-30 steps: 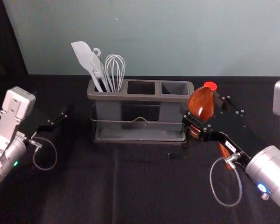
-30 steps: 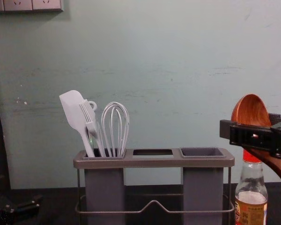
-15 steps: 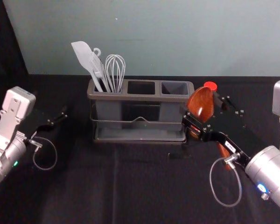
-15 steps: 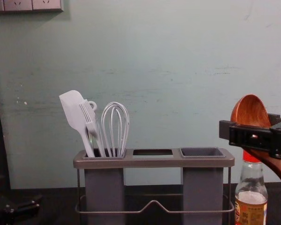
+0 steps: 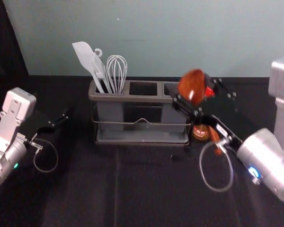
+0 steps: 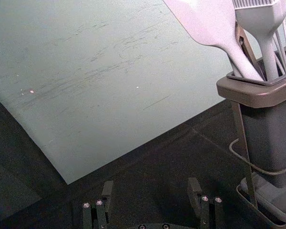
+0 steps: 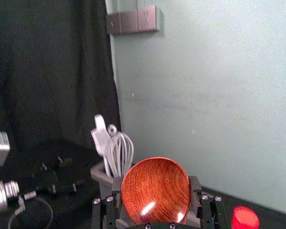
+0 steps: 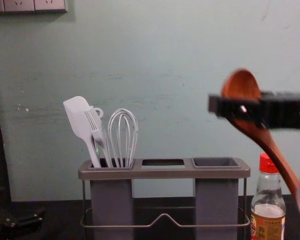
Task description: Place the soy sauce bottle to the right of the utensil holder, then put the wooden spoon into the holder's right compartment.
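Clenching wooden spoon (image 8: pixel 240 84) bowl-up in right gripper (image 7: pixel 156 187), two o'clock from holder (image 8: pixel 165 173), likely freeing handle (image 8: pixel 282 161) for insertion! Resting left gripper (image 6: pixel 151 185) spread-fingered, nine o'clock.

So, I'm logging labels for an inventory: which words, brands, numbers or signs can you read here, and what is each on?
No text can be quoted with certainty.
Soy sauce bottle's label: printed characters, too small and blurred to read.
White sticker on the right arm: too small to read.
White sticker on the left arm: also too small.
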Motion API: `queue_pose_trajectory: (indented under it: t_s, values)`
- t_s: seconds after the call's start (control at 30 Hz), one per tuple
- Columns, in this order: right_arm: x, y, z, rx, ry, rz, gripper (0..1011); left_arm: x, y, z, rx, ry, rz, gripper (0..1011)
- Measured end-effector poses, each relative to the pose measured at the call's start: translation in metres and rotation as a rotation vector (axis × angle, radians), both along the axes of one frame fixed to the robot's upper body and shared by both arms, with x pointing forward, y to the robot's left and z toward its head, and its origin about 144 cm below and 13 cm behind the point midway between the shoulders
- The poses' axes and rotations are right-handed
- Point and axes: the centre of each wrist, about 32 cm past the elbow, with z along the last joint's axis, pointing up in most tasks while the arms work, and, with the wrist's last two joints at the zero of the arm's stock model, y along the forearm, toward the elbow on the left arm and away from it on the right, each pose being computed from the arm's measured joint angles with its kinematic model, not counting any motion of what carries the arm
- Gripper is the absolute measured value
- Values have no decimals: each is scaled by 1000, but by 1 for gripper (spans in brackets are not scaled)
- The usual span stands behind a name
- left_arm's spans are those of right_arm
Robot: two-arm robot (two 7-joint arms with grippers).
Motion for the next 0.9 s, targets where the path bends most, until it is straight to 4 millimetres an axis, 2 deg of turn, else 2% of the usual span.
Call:
queue_pose_trajectory:
  t_s: [0.33, 0.9]
  values:
    - [31, 14, 19, 112, -99, 44, 842, 0, 0, 0, 0, 0, 0, 1000]
    - [79, 17, 20, 204, -238, 105, 842, 0, 0, 0, 0, 0, 0, 1000]
